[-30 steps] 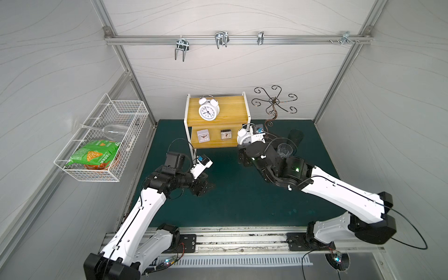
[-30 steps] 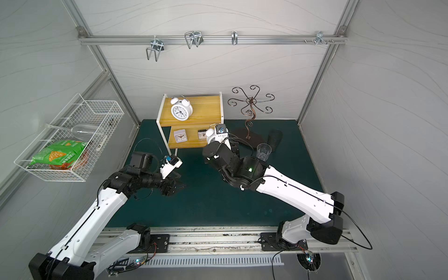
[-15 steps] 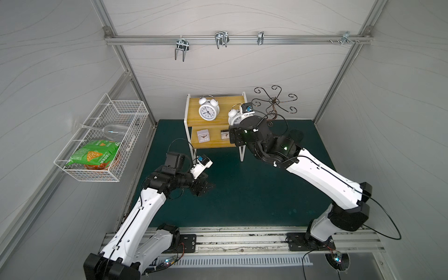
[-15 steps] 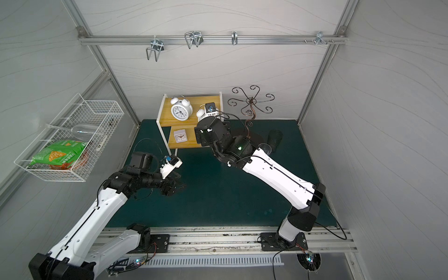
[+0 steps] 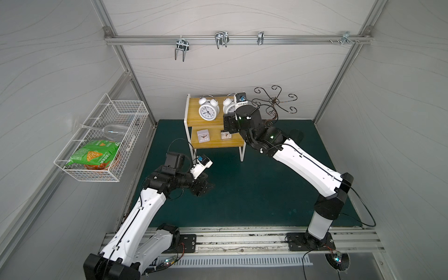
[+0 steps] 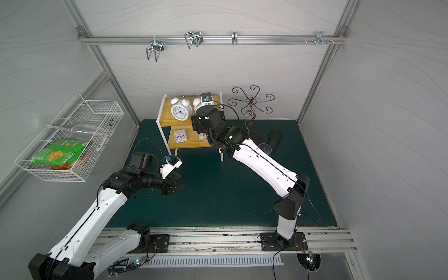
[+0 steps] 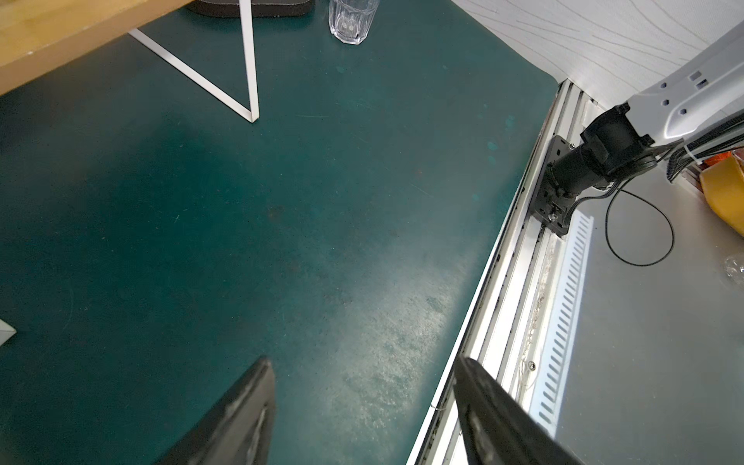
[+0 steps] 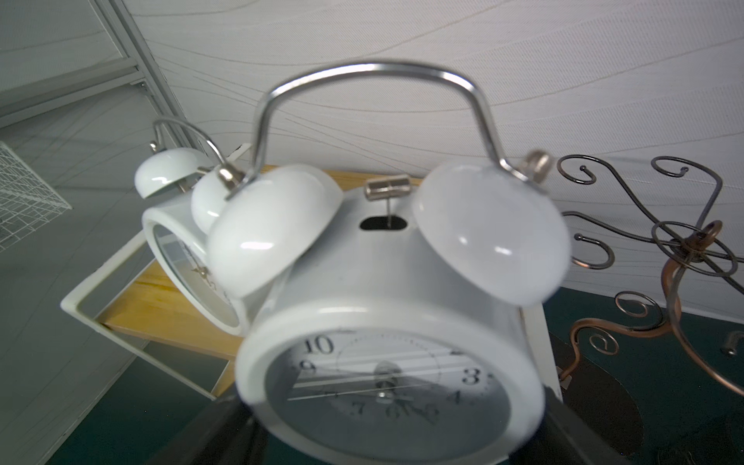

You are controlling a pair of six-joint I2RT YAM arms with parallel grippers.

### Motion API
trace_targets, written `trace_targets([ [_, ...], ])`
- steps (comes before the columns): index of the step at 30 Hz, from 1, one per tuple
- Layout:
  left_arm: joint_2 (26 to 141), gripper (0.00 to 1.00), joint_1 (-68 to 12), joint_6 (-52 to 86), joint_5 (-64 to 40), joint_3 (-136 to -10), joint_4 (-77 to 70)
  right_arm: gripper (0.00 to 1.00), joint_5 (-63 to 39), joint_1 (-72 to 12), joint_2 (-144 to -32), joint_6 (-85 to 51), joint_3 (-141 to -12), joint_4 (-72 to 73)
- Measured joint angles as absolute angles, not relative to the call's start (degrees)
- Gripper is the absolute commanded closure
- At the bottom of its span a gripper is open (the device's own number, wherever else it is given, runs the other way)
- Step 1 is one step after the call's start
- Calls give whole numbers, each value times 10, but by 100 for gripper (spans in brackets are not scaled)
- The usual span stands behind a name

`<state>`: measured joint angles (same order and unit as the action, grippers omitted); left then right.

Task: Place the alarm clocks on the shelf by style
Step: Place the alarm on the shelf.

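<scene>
The shelf (image 5: 191, 115) (image 6: 164, 114) stands at the back of the green mat. One round white twin-bell alarm clock (image 5: 207, 112) (image 6: 180, 111) (image 8: 167, 171) sits on its top board. My right gripper (image 8: 386, 422) is shut on the second twin-bell clock (image 8: 386, 290) (image 5: 227, 106) (image 6: 197, 104), holding it over the right end of that board, close beside the first; whether it rests there I cannot tell. The lower board carries a white square clock (image 5: 203, 136) (image 6: 180, 136) and a small clear square one (image 5: 226, 135). My left gripper (image 7: 362, 386) (image 5: 204, 189) hovers open over the mat, holding nothing.
A dark curly metal stand (image 5: 274, 101) (image 8: 684, 245) rises just right of the shelf. A clear drinking glass (image 7: 353, 20) (image 6: 265, 148) stands on the mat near it. A wire basket (image 5: 101, 138) with a green bag hangs on the left wall. The base rail (image 5: 242, 240) runs along the front.
My right arm has carried the twin-bell clock from beside the lower board up and back to the top board, next to the other round clock. The left arm has stayed still.
</scene>
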<state>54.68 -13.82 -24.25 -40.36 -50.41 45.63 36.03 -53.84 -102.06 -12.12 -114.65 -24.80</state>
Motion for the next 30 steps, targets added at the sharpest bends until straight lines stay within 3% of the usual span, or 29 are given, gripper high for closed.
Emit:
trace_targets([
  [12, 544, 27, -138, -244, -403, -504, 456, 45, 351, -516, -1028, -110, -1109, -167],
  [30, 543, 27, -138, -244, -403, -504, 456, 43, 349, -491, -1055, -111, -1115, -168],
])
